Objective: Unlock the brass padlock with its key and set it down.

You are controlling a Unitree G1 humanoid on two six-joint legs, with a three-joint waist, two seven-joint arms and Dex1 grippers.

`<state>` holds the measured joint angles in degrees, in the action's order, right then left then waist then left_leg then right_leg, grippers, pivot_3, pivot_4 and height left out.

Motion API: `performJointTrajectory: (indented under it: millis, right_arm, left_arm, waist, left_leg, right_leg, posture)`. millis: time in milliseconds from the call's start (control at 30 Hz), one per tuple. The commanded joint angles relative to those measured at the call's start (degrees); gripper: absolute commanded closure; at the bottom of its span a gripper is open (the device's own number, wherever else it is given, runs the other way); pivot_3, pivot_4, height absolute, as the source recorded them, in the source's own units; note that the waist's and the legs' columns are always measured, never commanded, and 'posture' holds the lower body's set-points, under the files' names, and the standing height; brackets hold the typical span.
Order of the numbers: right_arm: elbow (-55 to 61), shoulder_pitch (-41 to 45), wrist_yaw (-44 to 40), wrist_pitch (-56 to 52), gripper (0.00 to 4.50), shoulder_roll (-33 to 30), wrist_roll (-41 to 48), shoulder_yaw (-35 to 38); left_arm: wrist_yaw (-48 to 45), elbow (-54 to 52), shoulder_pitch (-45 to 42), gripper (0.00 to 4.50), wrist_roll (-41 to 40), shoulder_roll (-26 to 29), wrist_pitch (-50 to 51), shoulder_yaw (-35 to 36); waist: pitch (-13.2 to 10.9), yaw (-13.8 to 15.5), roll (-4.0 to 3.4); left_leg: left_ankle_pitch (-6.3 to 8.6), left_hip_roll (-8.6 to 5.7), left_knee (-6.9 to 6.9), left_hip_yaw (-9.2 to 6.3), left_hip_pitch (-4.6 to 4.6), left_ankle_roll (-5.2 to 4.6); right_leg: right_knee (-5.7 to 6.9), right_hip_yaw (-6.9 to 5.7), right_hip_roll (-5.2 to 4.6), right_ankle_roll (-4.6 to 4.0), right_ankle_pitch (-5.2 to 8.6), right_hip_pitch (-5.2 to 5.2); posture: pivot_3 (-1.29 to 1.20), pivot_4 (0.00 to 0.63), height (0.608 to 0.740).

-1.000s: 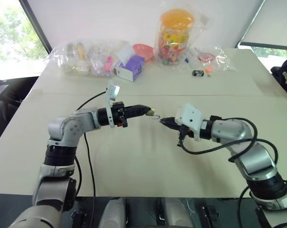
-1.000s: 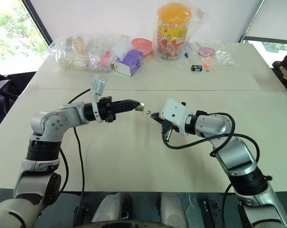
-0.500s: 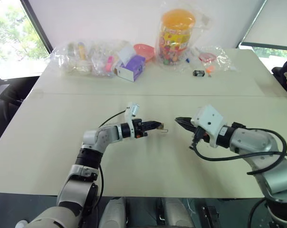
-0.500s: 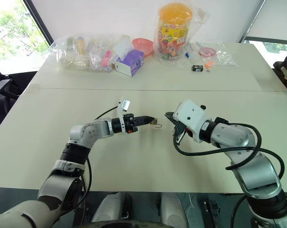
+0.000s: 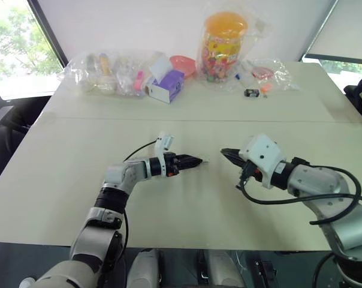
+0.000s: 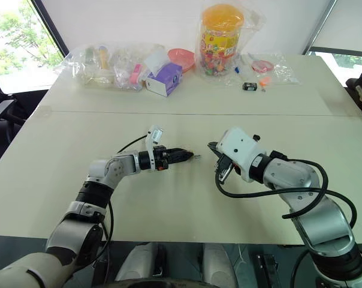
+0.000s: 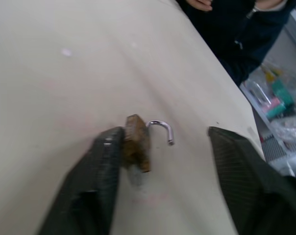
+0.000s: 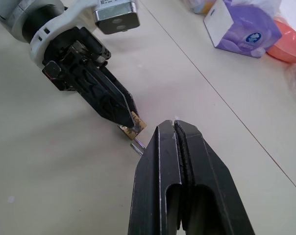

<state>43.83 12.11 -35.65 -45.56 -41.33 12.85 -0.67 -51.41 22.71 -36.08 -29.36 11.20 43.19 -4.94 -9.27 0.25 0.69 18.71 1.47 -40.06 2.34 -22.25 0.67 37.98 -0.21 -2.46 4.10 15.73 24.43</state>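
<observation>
No text, number or brand can be read on any item. The purple box point(image 8: 242, 27) carries a small round blue emblem on its side, but its lettering cannot be made out. The orange-lidded jar point(image 6: 219, 41) shows colourful print that cannot be read.

Padlock point(image 7: 137, 143): my left finger point(image 7: 96, 181) covers one side of its body; I can't tell whether they touch.
Key: too small for me to make out.
Person point(image 7: 241, 29): cut off by the edge, just dark sleeves and a bit of hand.
Bags point(image 5: 109, 73), far left: contents too blurred to name.
</observation>
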Motion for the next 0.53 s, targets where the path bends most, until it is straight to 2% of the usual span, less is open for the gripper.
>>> performJointTrajectory:
  millis: [33, 200, 300, 533]
  right_arm:
    - [1.6, 0.9, 0.1, 0.9, 4.50, -0.2, 0.7, 0.6]
    - [1.6, 0.3, -1.1, 0.9, 4.50, -2.3, 0.7, 1.1]
    - [2.4, -2.7, -4.5, 1.1, 4.50, -6.2, 1.7, 2.6]
    - [2.0, -4.4, -6.9, 1.6, 4.50, -9.0, 3.5, 4.7]
  left_arm:
    - [-0.6, -1.4, 1.5, 0.28, 2.4, 2.6, -1.9, -0.4]
    - [-5.7, -9.4, 4.2, 0.28, 3.3, 9.0, -4.0, -2.2]
    - [-9.7, -16.2, 6.7, 0.28, 2.9, 14.3, -4.9, -2.7]
    - [-12.6, -24.7, 9.4, 0.28, 1.0, 20.2, -4.3, -1.3]
  waist:
    - [0.0, -0.2, 0.00]
    - [0.0, -1.1, -0.01]
    - [0.0, -0.9, -0.01]
    - [0.0, -0.3, 0.00]
  left_leg:
    - [0.00, 0.01, 0.00, 0.00, 0.02, 0.00]
    - [0.00, 0.08, 0.04, -0.01, 0.04, 0.00]
    - [0.00, 0.10, 0.06, -0.03, 0.03, 0.00]
    - [0.01, 0.02, 0.01, -0.04, -0.04, -0.02]
  right_leg:
    - [0.01, 0.00, 0.00, 0.00, 0.00, -0.01]
    - [0.01, 0.00, 0.04, -0.01, 0.00, -0.01]
    - [0.01, 0.00, 0.01, -0.01, 0.01, 0.00]
    - [-0.02, 0.00, -0.06, -0.01, 0.01, -0.01]
  posture:
    - [0.00, 0.150, 0.740]
    - [0.00, 0.150, 0.740]
    - [0.00, 0.150, 0.740]
    - [0.00, 0.150, 0.740]
